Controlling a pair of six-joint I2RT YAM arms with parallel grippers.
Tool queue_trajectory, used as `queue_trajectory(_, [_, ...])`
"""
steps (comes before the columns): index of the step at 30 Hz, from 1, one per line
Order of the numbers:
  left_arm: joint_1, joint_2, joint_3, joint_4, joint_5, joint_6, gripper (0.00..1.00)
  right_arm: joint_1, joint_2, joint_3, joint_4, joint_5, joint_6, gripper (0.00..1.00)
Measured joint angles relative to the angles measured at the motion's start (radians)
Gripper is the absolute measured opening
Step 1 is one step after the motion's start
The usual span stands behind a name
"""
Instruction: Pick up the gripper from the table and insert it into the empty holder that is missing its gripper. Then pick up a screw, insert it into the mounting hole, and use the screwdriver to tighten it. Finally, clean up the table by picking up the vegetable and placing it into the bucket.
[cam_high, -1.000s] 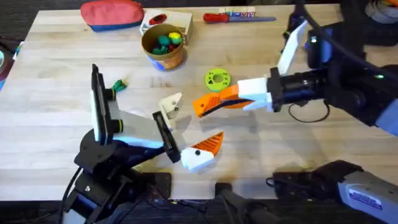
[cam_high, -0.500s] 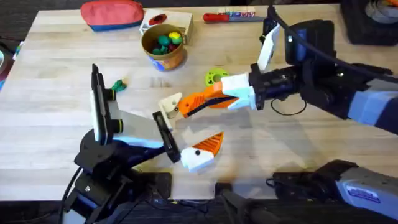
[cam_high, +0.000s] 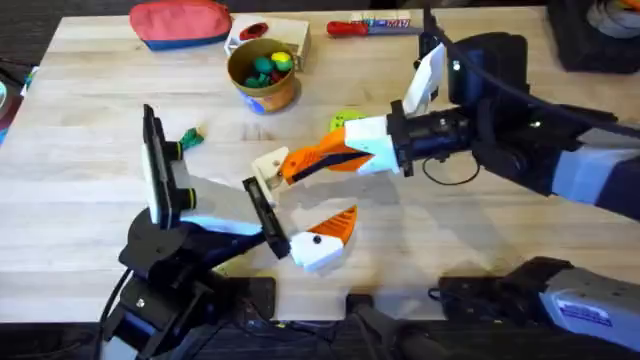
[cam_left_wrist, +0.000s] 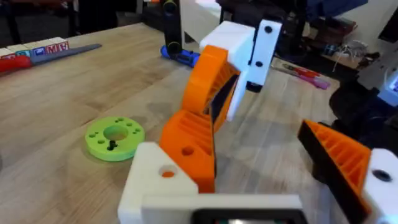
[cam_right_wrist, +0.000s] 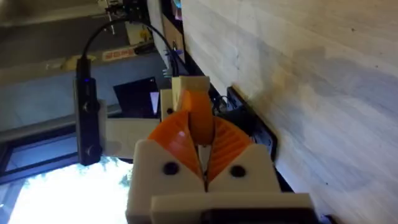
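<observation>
My right gripper (cam_high: 305, 160) reaches across the middle of the table, shut on the small orange ribbed gripper (cam_right_wrist: 198, 121). It presses that piece against the white holder (cam_high: 270, 166), which is the far finger mount of my left gripper (cam_high: 300, 200). In the left wrist view the orange gripper (cam_left_wrist: 189, 140) sits on the holder (cam_left_wrist: 155, 180), with the right arm's orange pads just above it. My left gripper is open, and its other finger carries an orange pad (cam_left_wrist: 339, 158). The vegetable (cam_high: 190, 137) lies just behind the left gripper. The bucket (cam_high: 263, 75) stands at the back. The blue and black screwdriver (cam_left_wrist: 177, 53) lies beyond the right gripper.
A green disc (cam_left_wrist: 115, 134) with a small dark screw in it lies behind the right gripper. A red-handled file (cam_high: 350, 28), a red pouch (cam_high: 180, 22) and a white box (cam_high: 285, 35) line the far edge. The bucket holds colourful toy foods.
My right arm has swung left with the orange gripper, from beside the green disc until the piece meets the holder. The left arm has barely moved.
</observation>
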Motion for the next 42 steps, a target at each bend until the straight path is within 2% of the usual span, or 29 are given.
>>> queue_trajectory(11, [0.01, 0.0, 0.0, 0.0, -0.052, -0.02, 0.986, 0.162, 0.0, 0.0, 0.098, 0.259, 0.15, 0.003])
queue_trajectory(19, [0.017, 0.0, 0.0, 0.0, -0.098, -0.029, 0.987, 0.244, 0.0, 0.0, 0.143, 0.428, 0.181, 0.003])
queue_trajectory(33, [0.017, 0.001, 0.001, -0.001, -0.09, -0.054, 0.986, 0.259, 0.028, 0.0, 0.162, 0.459, 0.168, 0.004])
queue_trajectory(42, [0.017, 0.0, 0.001, -0.002, -0.094, -0.059, 0.987, 0.269, 0.028, 0.0, 0.162, 0.472, 0.101, 0.007])
